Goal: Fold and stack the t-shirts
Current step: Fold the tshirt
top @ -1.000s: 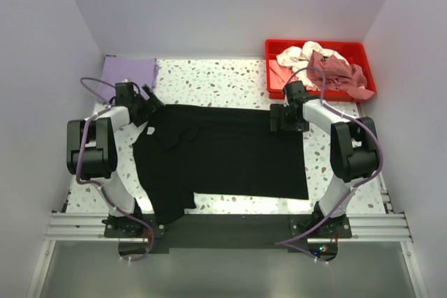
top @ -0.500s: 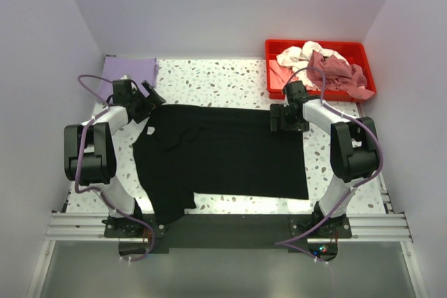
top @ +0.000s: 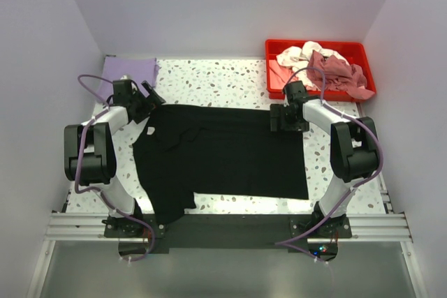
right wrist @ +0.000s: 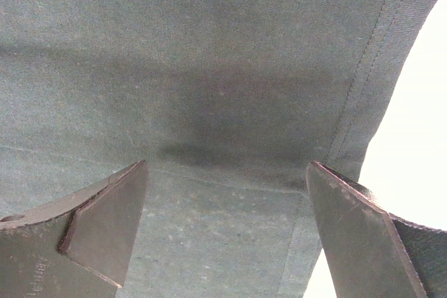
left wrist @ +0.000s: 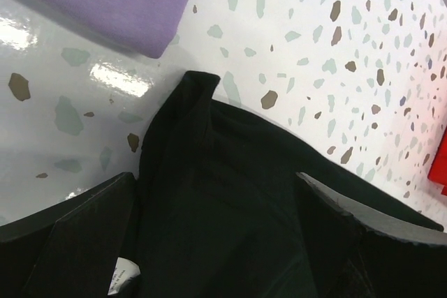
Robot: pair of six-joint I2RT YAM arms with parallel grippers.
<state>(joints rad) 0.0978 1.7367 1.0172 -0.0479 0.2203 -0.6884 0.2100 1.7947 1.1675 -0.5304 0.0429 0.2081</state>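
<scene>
T-shirt (top: 230, 155), black, flat, white label (left wrist: 120, 275) unreadable, left end effector (left wrist: 216, 186) and right end effector (right wrist: 227, 176) released.

The black t-shirt (right wrist: 209, 68) fills almost the whole view, its weave reading dark grey this close. A stitched hem (right wrist: 367, 82) runs down the right side, with a strip of bright white table (right wrist: 412, 137) beyond it. The right gripper (right wrist: 225, 172) hangs over the cloth near that hem, its two fingers (right wrist: 105, 221) spread wide with nothing between them. A soft shadow lies on the fabric between them. The tips may be touching the cloth, but that is unclear.
</scene>
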